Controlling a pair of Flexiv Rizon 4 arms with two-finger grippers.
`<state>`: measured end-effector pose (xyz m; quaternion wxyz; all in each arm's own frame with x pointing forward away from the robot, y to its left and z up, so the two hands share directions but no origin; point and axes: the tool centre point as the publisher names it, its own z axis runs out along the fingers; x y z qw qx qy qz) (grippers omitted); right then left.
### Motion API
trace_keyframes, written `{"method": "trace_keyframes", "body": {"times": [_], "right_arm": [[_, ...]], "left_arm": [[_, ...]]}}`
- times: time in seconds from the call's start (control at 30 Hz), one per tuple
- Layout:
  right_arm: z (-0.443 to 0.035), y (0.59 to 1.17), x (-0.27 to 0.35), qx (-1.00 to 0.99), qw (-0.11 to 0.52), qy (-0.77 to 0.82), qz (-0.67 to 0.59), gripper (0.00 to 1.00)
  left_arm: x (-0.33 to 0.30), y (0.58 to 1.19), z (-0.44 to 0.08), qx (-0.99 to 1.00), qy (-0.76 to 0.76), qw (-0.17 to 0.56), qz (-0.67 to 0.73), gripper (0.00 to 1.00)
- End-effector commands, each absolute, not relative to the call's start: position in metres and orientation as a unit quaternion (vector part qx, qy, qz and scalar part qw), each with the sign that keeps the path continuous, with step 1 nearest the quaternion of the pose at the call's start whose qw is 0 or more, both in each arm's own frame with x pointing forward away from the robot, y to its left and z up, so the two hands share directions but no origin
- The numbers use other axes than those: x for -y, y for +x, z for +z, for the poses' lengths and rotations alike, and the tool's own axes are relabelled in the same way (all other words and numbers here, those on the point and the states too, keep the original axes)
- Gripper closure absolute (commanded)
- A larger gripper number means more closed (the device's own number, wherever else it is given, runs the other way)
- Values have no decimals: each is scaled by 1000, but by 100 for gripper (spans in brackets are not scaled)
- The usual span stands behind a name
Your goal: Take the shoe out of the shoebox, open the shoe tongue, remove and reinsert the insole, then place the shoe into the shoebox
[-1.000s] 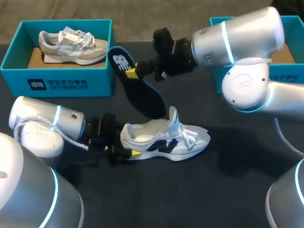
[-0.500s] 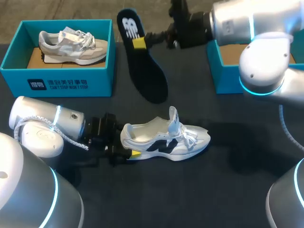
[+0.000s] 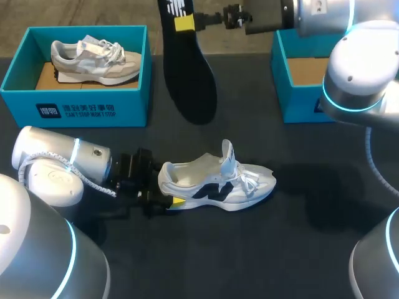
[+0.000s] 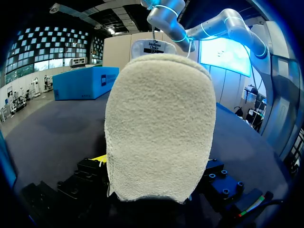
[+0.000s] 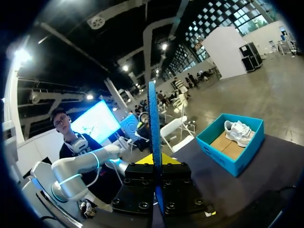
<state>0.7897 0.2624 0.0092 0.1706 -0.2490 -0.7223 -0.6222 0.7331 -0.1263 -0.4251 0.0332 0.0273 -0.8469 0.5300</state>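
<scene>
The left arm (image 3: 59,168) and right arm (image 3: 358,68) are rounded silver shells with glowing cyan rings. The left gripper (image 3: 166,189) and right gripper (image 3: 184,23) are black, yellow-tipped.

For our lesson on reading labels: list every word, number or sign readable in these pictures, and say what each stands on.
Nothing reads surely enough to quote.
On the left shoebox, front wall: white logo and print line, blurred.
On the insole: white logo, cut by the picture's edge.
On the shoe, side: dark emblem, no words.
On the tongue label: print too small.
</scene>
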Motion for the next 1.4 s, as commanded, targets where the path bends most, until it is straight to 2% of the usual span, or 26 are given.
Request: {"method": "trace_keyframes", "body": {"times": [0.03, 0.8, 0.97, 1.4], "right_arm": [[20, 784, -261, 731, 176, -252, -609, 100], [22, 771, -257, 729, 178, -255, -609, 100], [20, 758, -238, 738, 192, -257, -593, 100], [28, 716, -199, 728, 181, -291, -593, 100]], "left_arm": [[127, 734, -429, 848, 27, 34, 528, 100], [127, 734, -429, 848, 27, 34, 528, 100], [127, 734, -429, 848, 27, 34, 528, 100], [127, 734, -429, 848, 27, 34, 528, 100]]}}
